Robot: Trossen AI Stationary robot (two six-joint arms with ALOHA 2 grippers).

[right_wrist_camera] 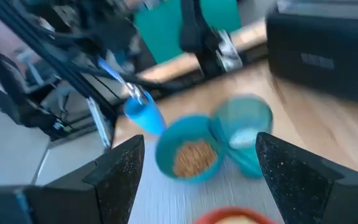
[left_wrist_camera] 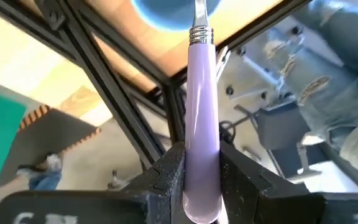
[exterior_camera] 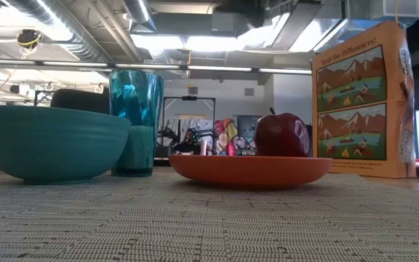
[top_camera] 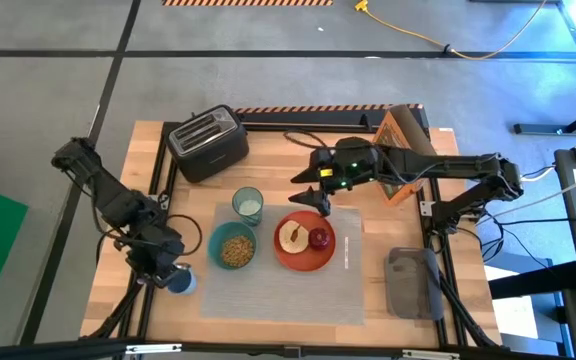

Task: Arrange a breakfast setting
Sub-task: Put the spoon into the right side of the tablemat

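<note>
The grey placemat [top_camera: 288,290] bears the teal bowl [top_camera: 233,246] with cereal, the green glass [top_camera: 248,205], and the orange-red plate [top_camera: 305,243] with a toast slice [top_camera: 291,235] and a red apple [top_camera: 320,238]. A slim pale utensil [top_camera: 346,250] lies to the right of the plate. My left gripper [top_camera: 166,266] is at the table's left near corner, above a small blue cup [top_camera: 180,283], shut on a lilac-handled utensil [left_wrist_camera: 201,106]. My right gripper [top_camera: 306,192] is open and empty above the plate's far edge; it also shows in the right wrist view [right_wrist_camera: 197,180]. My left gripper pinches the lilac utensil's handle near its butt end [left_wrist_camera: 202,180] between its two fingers [left_wrist_camera: 166,177]. The handle runs out along the fingers. Its metal collar [left_wrist_camera: 199,34] and working end reach down to the blue cup [left_wrist_camera: 166,9].
A black toaster [top_camera: 208,143] stands at the far left of the table and an orange cereal box [top_camera: 400,150] at the far right. A grey tray [top_camera: 413,282] lies at the near right. Black frame rails [top_camera: 158,190] run along the table's edges.
</note>
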